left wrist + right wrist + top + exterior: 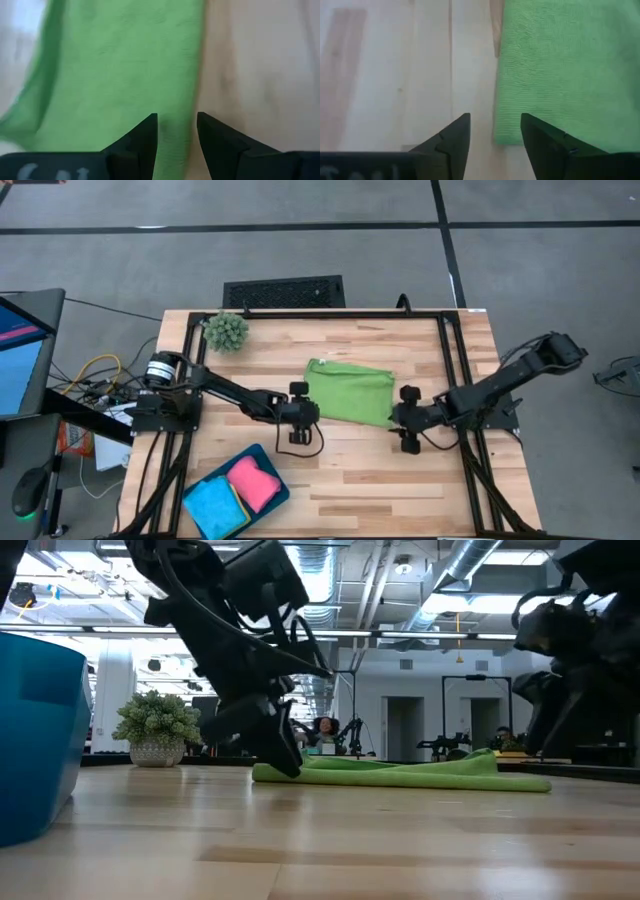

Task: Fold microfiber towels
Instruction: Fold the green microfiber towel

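My left tool point(300, 420) sits low at the green towel's point(352, 391) near-left corner. In the left wrist view its two fingers point(145, 140) stand apart with a strip of green cloth running up between them; nothing looks pinched, so I call it open and not gripping.

My right tool point(407, 422) is at the towel's opposite near corner. Right wrist view: fingers point(455, 145) parted, the towel's corner between them, bare wood beside it. Open, holding nothing.

Placement reads as deliberate: one tool per corner of the same edge, so both can lift that edge together and carry it over for the next fold. My judgement only.

The towel lies flat at mid-bench point(380, 480), already looking doubled; the low view shows stacked layers along its edge point(420, 776), which the high view flattens out.

High view alone gives the rest: a teal tray point(270, 502) at the near-left corner holding a blue towel point(213, 504) and a pink towel point(253, 481), folded small. I can't make out a yellow one. The spiky plant point(227, 330) sits at the far-left corner, well apart.

Wrist views settle finger spacing; the low view shows the left tool's tips reaching down to the towel.
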